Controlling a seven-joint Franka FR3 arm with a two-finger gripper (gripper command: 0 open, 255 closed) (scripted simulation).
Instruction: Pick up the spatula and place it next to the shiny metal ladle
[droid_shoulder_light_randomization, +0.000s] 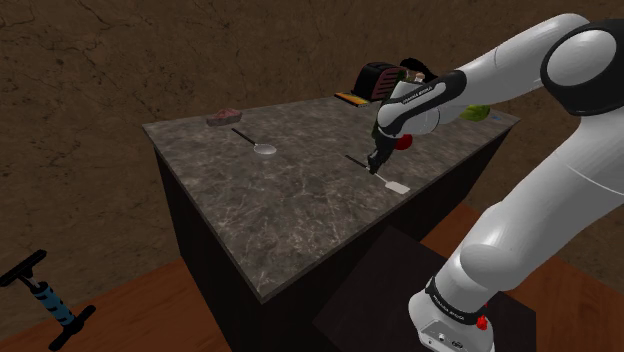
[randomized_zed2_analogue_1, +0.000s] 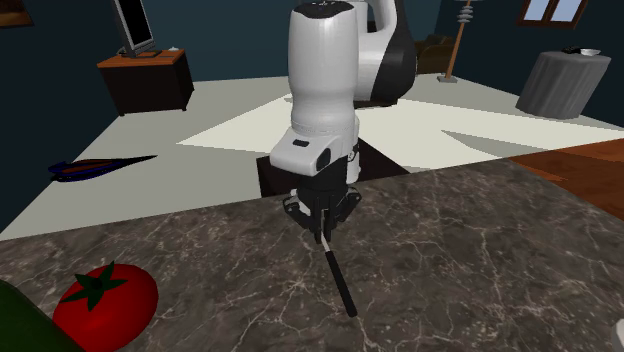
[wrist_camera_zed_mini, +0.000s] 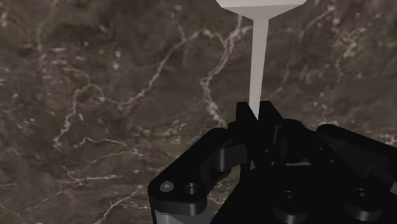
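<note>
Spatula (wrist_camera_zed_mini: 257, 63): likely light, stiff and slick, prone to pivot in a pinch. Clasped at the thin pale shank, between white blade and black handle, by the narrowly closed gripper (wrist_camera_zed_mini: 257, 114). Low at the marble counter (droid_shoulder_light_randomization: 280, 220), well apart from the ladle (droid_shoulder_light_randomization: 262, 146).
</note>
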